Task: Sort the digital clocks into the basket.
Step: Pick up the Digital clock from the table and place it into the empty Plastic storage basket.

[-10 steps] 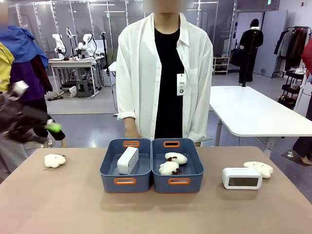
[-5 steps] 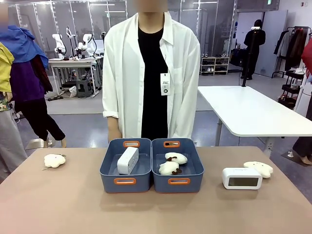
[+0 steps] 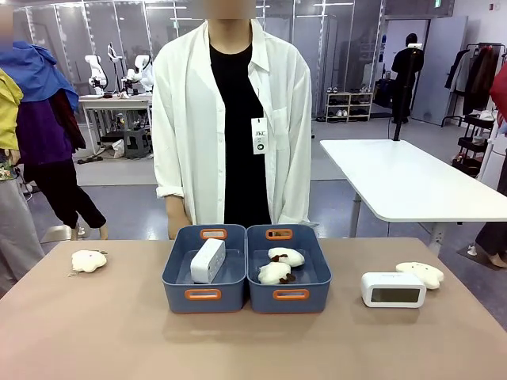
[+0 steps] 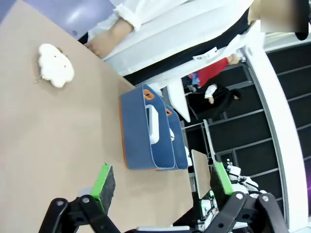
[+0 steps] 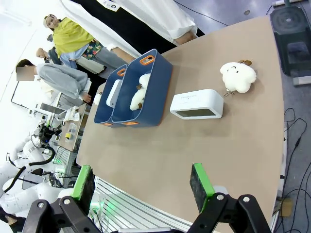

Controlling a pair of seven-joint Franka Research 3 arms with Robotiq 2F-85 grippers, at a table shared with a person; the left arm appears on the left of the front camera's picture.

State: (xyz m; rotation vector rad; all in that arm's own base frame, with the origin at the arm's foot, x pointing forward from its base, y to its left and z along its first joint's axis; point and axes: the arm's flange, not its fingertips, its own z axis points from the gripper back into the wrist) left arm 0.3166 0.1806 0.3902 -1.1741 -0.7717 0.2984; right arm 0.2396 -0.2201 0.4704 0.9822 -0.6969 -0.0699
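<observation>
Two blue baskets stand side by side at the table's middle. The left basket holds a white digital clock standing on edge. A second digital clock sits on the table at the right, display facing me. My left gripper is open and empty, above the table well off from the left basket and its clock. My right gripper is open and empty, well back from the loose clock. Beyond it the boxed clock shows.
The right basket holds cream plush toys. One plush lies just behind the loose clock, another at the table's far left. A person in a white shirt stands at the far edge behind the baskets.
A blurred arm at the front view's left edge a second ago has left that view. The person has stepped to the left. Clocks, baskets and plush toys have not moved.
</observation>
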